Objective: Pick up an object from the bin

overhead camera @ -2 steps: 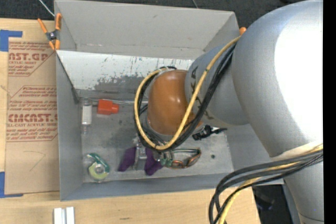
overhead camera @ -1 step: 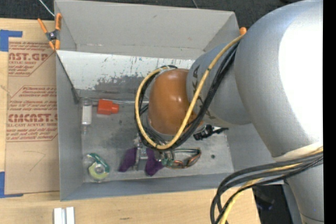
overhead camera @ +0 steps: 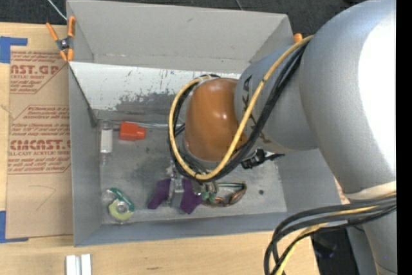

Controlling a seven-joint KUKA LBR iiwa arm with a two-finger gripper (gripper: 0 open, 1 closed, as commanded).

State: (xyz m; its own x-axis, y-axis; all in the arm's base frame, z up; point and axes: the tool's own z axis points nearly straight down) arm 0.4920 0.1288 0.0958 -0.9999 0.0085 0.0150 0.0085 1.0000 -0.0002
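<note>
Camera view: the gripper (overhead camera: 174, 189) sits low with its purple fingers by the near wall of the grey metal bin (overhead camera: 84, 138) (open or closed, I cannot tell), presumably placed to grasp an object.

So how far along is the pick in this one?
Done: the end effector is down by the bin's near wall. In hand: no grip visible yet. Left: grasping and lifting an object clear. The orange block and green tape roll lie apart, untouched.
</note>
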